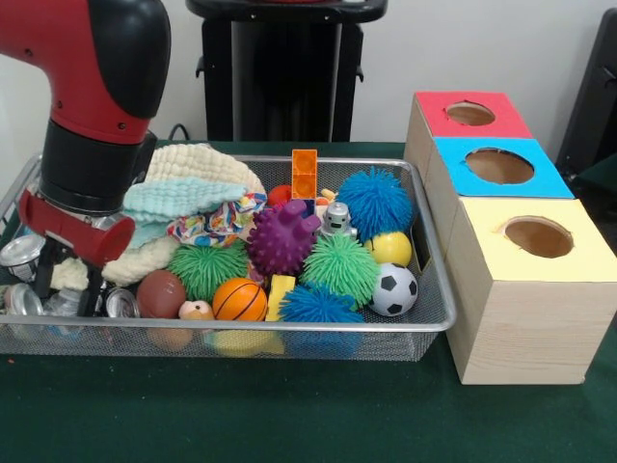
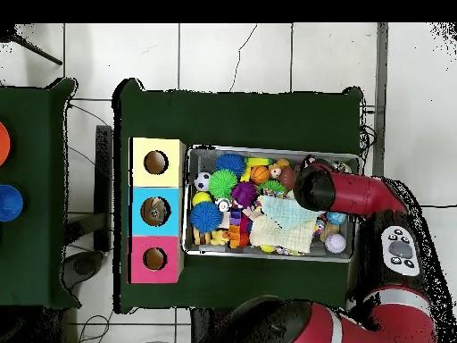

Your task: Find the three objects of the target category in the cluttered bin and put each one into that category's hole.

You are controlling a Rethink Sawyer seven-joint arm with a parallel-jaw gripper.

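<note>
Green table (image 1: 289, 415): everything sits on it, the bin as the landmark.

Bin (image 1: 424, 323): wire mesh, wide and shallow, centre of the table, piled full, so the targets are likely part buried and have to be dug for.

Three boxes (image 1: 525, 289): in a row just beside the bin's end away from the arm, tops yellow, blue, red, one round hole each. Probably set close to keep the carry short.

Arm (image 1: 96, 116): red and black, reaching down into the opposite end of the bin.

Folded cloths (image 1: 193, 193): heaped at the arm's end, hiding what is beneath.

Spiky balls (image 1: 376, 201): blue, green, purple, mid-bin.

Soccer ball (image 1: 393, 289): at the bin's corner nearest the yellow box.

Gripper (image 1: 60, 285): low among small silver tins (image 1: 21, 256). It stands wide open. Cannot tell whether it holds anything.
</note>
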